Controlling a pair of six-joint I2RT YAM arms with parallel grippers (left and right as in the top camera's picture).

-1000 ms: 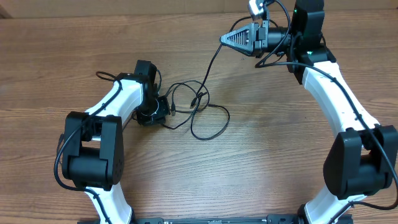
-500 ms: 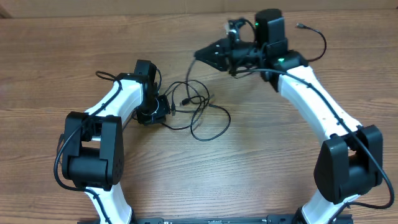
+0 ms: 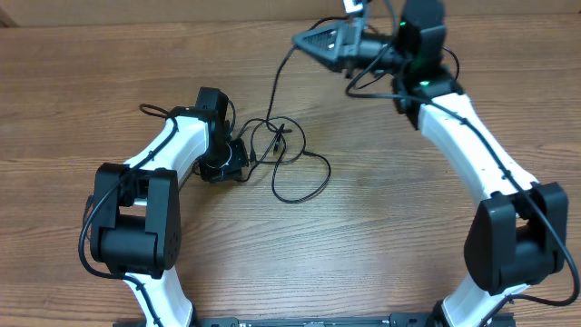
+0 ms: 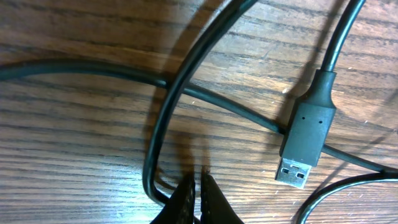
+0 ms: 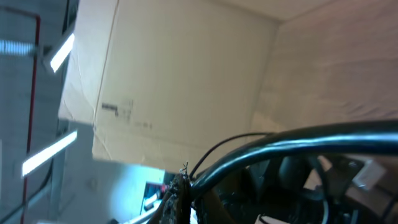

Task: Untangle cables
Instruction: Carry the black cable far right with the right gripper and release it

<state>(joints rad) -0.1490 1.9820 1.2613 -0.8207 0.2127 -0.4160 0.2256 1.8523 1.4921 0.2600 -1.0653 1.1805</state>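
Wood-grain surface [image 3: 82, 82], seen from overhead, w/ my two white-and-black arms reaching in from the near edge. Thin black cables [image 3: 283, 150] lie in a loose knot of overlapping loops near the middle, just beside my left claw [image 3: 241, 156]. One strand rises off the pile, up and away to my right claw [image 3: 300, 40], which hangs above the far side of the surface.

Left claw: low on the wood, tips pinched narrow, almost touching. Wrist view shows a strand curving in under the tips, so I judge it's clamped there, tho the contact itself sits at the frame edge. A USB plug [image 4: 305, 140] lies flat just beside, resting across another strand.

Right claw: closed tight on the raised strand. Wrist view shows the cord leaving the tips and arcing across.

Handling, my judgement: cords are light, soft and limp, w/ no stiffness to push with, so only pulling works. Jacket looks smooth & prob. slippery in a thin pinch. A hard tug could slide thru the grip or cinch the crossings tighter. Plug ends are the rigid bits, wider than the cord, and likely to snag going thru a loop. Best hold: on the cord just behind a plug, or mid-strand clear of crossings, w/ one claw anchoring the pile while the other draws a single strand out slowly.
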